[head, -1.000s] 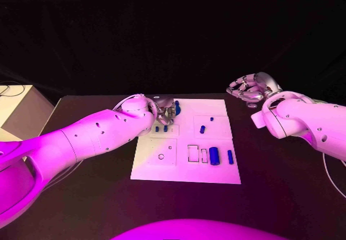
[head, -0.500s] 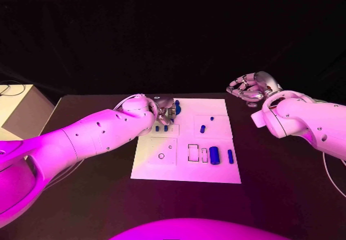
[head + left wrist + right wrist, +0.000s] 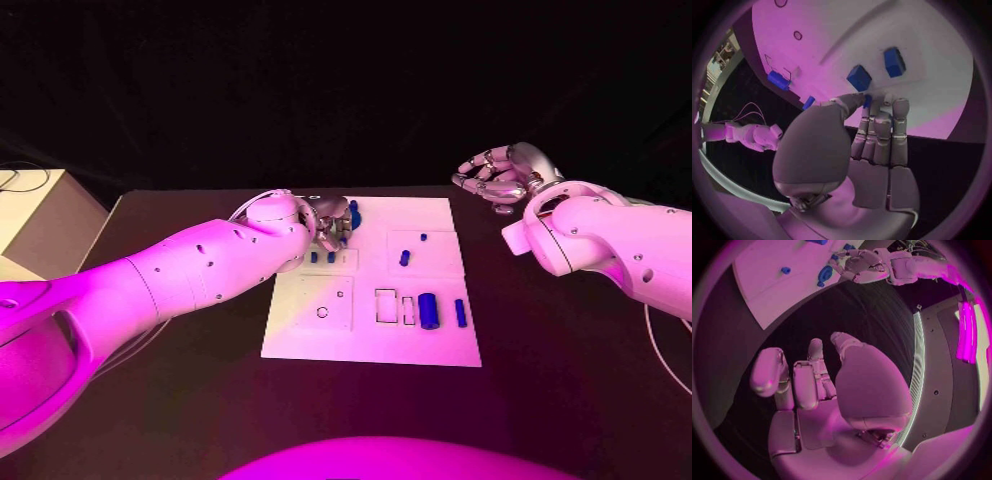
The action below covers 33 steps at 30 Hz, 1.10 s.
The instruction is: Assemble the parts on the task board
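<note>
In the head view, the task board (image 3: pixel 372 285) lies flat in the middle of the dark worktop (image 3: pixel 562 350). The left robot hand (image 3: pixel 326 218) sits over the board's far left corner, its fingers drawn together around a small blue part (image 3: pixel 355 213) that pokes out beside them. 2 short blue parts (image 3: pixel 322 257) stand side by side just nearer than that hand, 2 more (image 3: pixel 413 250) sit in the middle right panel, and a thick blue cylinder (image 3: pixel 428 311) lies next to a thin blue bar (image 3: pixel 460 313) along the near right row. The right robot hand (image 3: pixel 495 177) hangs above the worktop off the board's far right corner, fingers curled inward with nothing in them. In the left wrist view, the left robot hand (image 3: pixel 870 132) has its fingertips (image 3: pixel 900 106) close together at the white board (image 3: pixel 898 30), a sliver of blue (image 3: pixel 867 101) caught between thumb and finger; 2 blue blocks (image 3: pixel 876 70) stand just beyond. In the right wrist view, the right robot hand (image 3: pixel 817 385) is curled and empty over dark worktop, with the board (image 3: pixel 773 275) well apart.
</note>
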Tool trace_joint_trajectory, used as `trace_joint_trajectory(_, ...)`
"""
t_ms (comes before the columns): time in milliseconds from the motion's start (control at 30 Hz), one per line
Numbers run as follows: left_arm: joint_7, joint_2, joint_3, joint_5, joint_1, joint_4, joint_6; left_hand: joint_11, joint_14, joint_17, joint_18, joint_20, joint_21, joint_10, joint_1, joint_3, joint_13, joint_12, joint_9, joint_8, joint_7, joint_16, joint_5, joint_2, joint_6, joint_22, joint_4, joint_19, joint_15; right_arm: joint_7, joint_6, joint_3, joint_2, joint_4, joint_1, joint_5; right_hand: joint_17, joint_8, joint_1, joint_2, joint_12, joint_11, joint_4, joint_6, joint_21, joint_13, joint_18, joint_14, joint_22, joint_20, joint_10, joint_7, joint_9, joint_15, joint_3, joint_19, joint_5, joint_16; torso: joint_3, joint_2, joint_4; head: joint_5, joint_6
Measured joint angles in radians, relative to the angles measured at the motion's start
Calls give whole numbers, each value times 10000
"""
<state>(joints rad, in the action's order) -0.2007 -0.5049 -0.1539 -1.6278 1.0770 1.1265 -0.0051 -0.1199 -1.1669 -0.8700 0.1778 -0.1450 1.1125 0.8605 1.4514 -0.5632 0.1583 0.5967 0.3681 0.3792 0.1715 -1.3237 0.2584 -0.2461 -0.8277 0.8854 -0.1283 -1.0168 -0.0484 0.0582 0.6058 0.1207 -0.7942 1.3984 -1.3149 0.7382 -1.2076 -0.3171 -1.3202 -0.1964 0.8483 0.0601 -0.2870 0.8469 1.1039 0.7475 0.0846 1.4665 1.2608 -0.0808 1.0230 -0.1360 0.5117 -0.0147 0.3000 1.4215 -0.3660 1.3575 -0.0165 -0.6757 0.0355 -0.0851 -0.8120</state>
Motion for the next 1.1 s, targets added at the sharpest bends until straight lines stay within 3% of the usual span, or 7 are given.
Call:
trace_joint_trajectory(367, 53, 80, 39, 44, 34, -133, -82, 36, -245, -54, 2, -28, 283, 504, 32, -147, -260, -367, -85, -62, 31, -257, 0, 32, -264, 275, 93, -43, 17, -1, 0, 0, 26, 25, -9, 1, -9, 0, 40, -40, -69, 1, -28, -1, 0, -42, 0, 0, -1, 0, 1, 1, 13, 0, 28, 0, 0, 0, 5, -6, 11, 42, -37)
trace_joint_trajectory(433, 60, 82, 45, 49, 34, -149, -109, 122, -492, -279, -163, 19, 444, 771, 137, -208, -309, -456, -85, -62, -18, -415, 0, 137, -489, 473, 154, -241, 57, -1, 0, 0, 26, 26, -9, 1, -9, 0, 40, -40, -69, 1, -28, -1, 0, -42, 0, 0, -1, 0, 2, 1, 13, 0, 28, 0, 0, 0, 3, -4, 11, 45, -40)
trace_joint_trajectory(600, 86, 85, 69, 63, 23, -174, -208, 239, -1018, -864, -165, 179, 834, 1234, 338, -304, -246, -434, -48, 40, -130, -724, -143, 338, -809, 927, 448, -574, 231, -1, 0, 0, 23, 28, -9, 2, -8, 0, 40, -40, -67, 2, -28, -1, 0, -57, 0, 0, 8, 0, 2, 1, 13, 0, 28, 0, 0, 0, 0, 11, 11, 49, -35)
trace_joint_trajectory(800, 157, 86, 92, 87, 1, -201, -360, 278, -1150, -1005, -163, 206, 1039, 1381, 409, -370, -214, -479, -50, 40, -152, -814, -215, 408, -958, 1176, 600, -740, 249, -2, 0, -1, 26, 28, -10, 2, -7, 0, 40, -40, -67, 3, -28, -2, 0, -57, -1, 0, 7, 0, 4, 2, 13, 0, 28, 0, 0, 0, -6, 17, 4, 51, -17)
trace_joint_trajectory(867, 186, 84, 99, 93, -4, -212, -422, 289, -1296, -1128, -321, 246, 1167, 1498, 411, -399, -217, -550, -54, 39, -159, -889, -223, 411, -1061, 1332, 654, -865, 259, -2, 0, -1, 27, 28, -10, 2, -7, 0, 40, -40, -67, 4, -28, -2, 0, -67, -1, 0, 7, 0, 4, 2, 18, 0, 28, 0, 0, 0, -7, 18, 4, 51, -9)
trace_joint_trajectory(1100, 339, 55, 116, 142, -34, -229, -753, 305, -1503, -1364, -321, 251, 1363, 1737, 425, -496, -225, -950, -52, -139, -165, -938, -228, 422, -1200, 1632, 804, -1072, 286, -3, 0, -1, 25, 28, -10, 2, -6, 0, 40, -40, -66, 18, -28, -3, 0, -73, -1, 0, 6, 0, 19, 3, 24, 0, 28, 0, 0, 0, -11, 16, 5, 39, 26)
